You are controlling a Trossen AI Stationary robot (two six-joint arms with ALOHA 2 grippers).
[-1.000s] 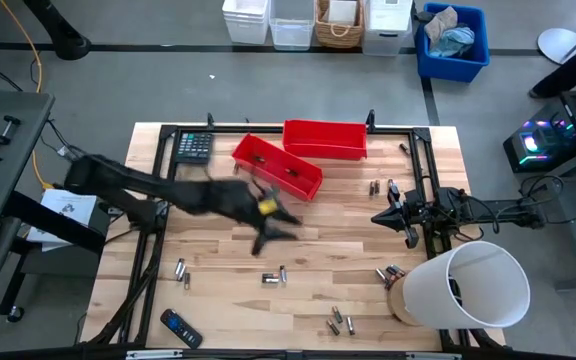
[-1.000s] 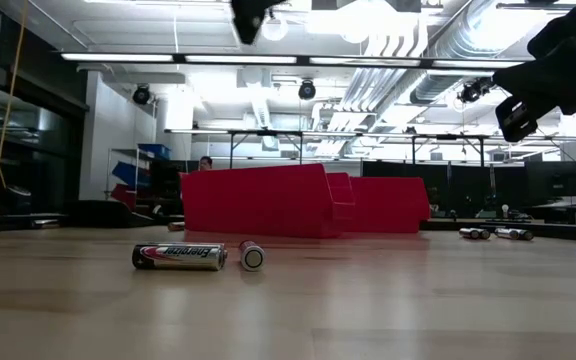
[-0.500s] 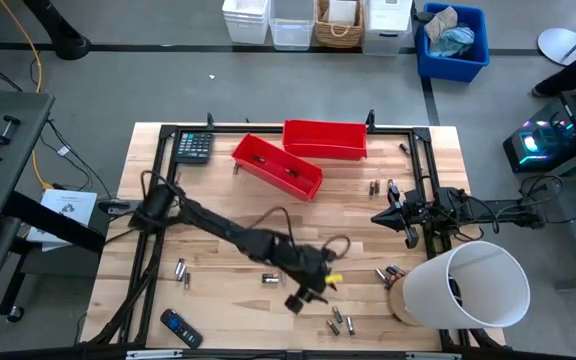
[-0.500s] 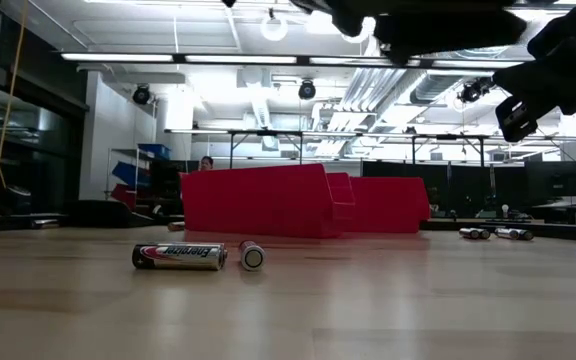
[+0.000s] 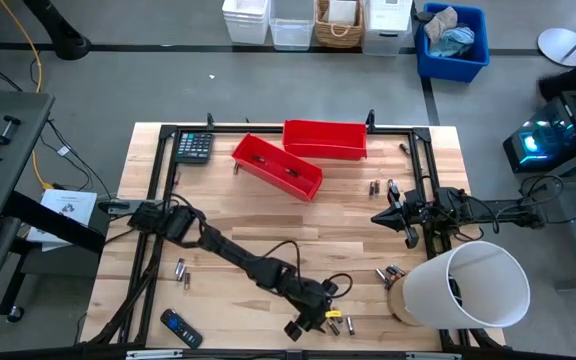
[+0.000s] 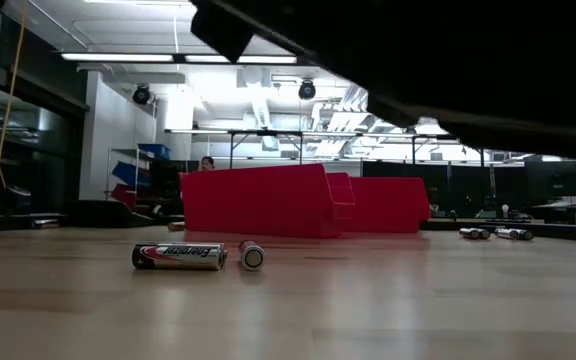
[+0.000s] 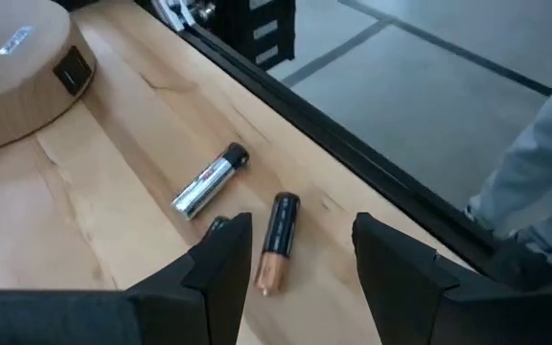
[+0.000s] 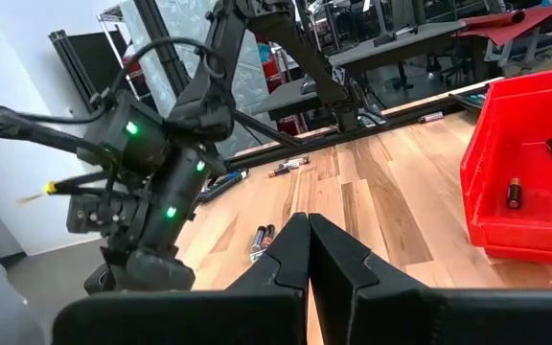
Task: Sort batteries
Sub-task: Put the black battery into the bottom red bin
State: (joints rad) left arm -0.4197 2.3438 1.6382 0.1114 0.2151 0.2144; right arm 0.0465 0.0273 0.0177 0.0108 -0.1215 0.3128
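Note:
Batteries lie scattered on the wooden table (image 5: 228, 215). My left gripper (image 7: 303, 230) is open and hangs low near the table's near edge (image 5: 318, 318). Its fingers stand on either side of a black-and-copper battery (image 7: 276, 247) without touching it. A silver battery (image 7: 209, 182) lies just beyond, and another is half hidden behind one finger. Two red bins (image 5: 278, 165) (image 5: 325, 138) stand at the far side; one bin (image 8: 535, 172) holds a few batteries. My right gripper (image 5: 393, 215) waits shut at the right (image 8: 308, 254).
A calculator (image 5: 193, 146) lies at the far left and a black remote (image 5: 181, 328) at the near left. A large white cylinder (image 5: 478, 285) on a round wooden base (image 7: 17, 67) stands at the near right. More batteries (image 6: 180, 256) (image 5: 375, 186) lie about. A black frame rail (image 7: 353, 153) borders the near edge.
My left gripper has swung from beside the red bins toward the table's near edge and to the right, sinking low and rolling as it went. It now stands over the batteries near the front edge. Its fingers have stayed open.

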